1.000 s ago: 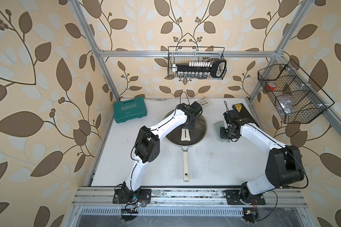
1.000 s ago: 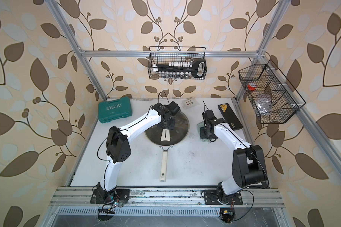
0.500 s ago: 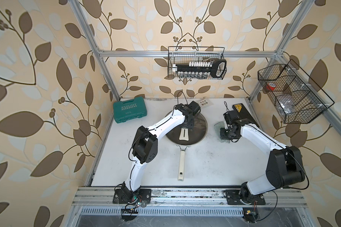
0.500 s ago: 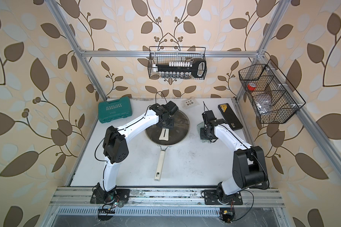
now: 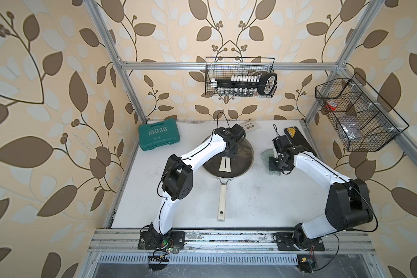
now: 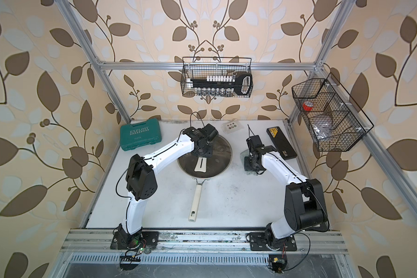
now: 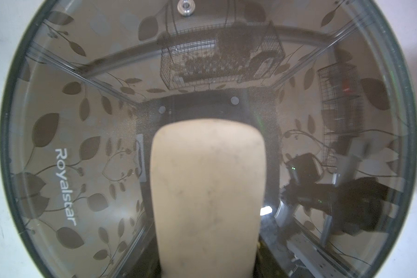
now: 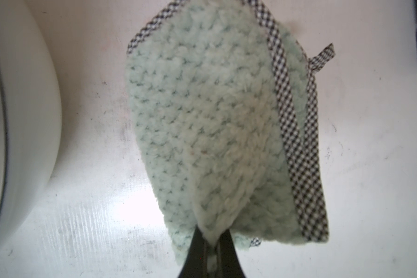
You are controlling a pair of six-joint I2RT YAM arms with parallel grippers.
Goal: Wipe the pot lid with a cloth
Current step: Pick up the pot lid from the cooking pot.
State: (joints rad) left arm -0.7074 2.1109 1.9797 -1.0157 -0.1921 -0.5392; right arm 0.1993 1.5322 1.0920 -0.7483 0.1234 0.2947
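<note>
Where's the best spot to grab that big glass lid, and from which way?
Take the lid by its cream handle, coming straight down from above and pinching across the bar's width. The lid lies flat on the pan, its rim sits low, and the glass is wide and smooth; only the bar sticks up.

The pot lid [image 5: 225, 166] sits on the frying pan [image 5: 222, 199] mid-worktop [image 5: 250, 199], with the pan's handle running toward the front edge. The cloth [image 5: 266, 154] is just right of the pan. A packet [image 5: 250, 125] lies behind the lid, a case [image 5: 157, 135] at rear left, a flat box [image 5: 296, 140] behind the cloth.
</note>
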